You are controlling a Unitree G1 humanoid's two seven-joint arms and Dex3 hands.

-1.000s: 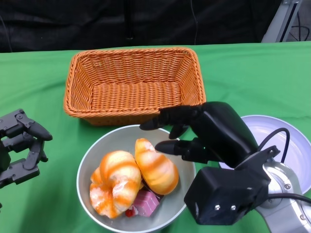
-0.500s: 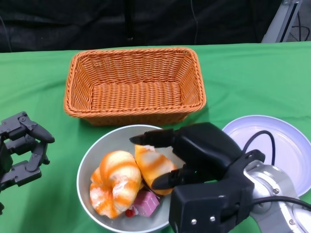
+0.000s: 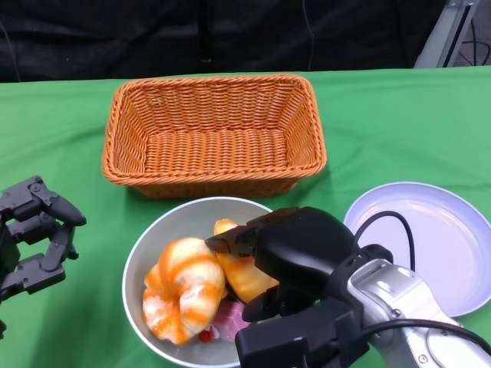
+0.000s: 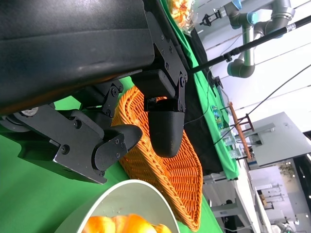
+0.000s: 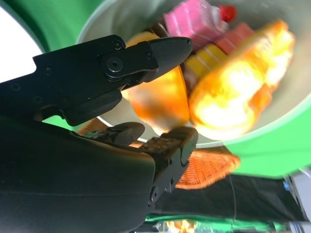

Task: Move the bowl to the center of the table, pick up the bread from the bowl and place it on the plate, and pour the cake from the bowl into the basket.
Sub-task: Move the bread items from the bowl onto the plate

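**Q:** Green cloth covers the desk (image 3: 399, 123); what does the right hand (image 3: 288, 253) do?

**A:** It reaches into the grey bowl (image 3: 165, 226), fingers spread around one striped bread roll (image 3: 238, 272). Whether they grip it, I cannot tell.

**Q:** And beyond it?

**A:** A second bread roll (image 3: 180, 287) lies beside the first; a pink cake (image 3: 229, 316) sits under them at the bowl's near side. The wicker basket (image 3: 215, 134) stands just behind the bowl, the pale plate (image 3: 437, 230) to its right.

**Q:** The left hand (image 3: 32, 234)?

**A:** Left of the bowl, fingers curled nearly shut, holding nothing.
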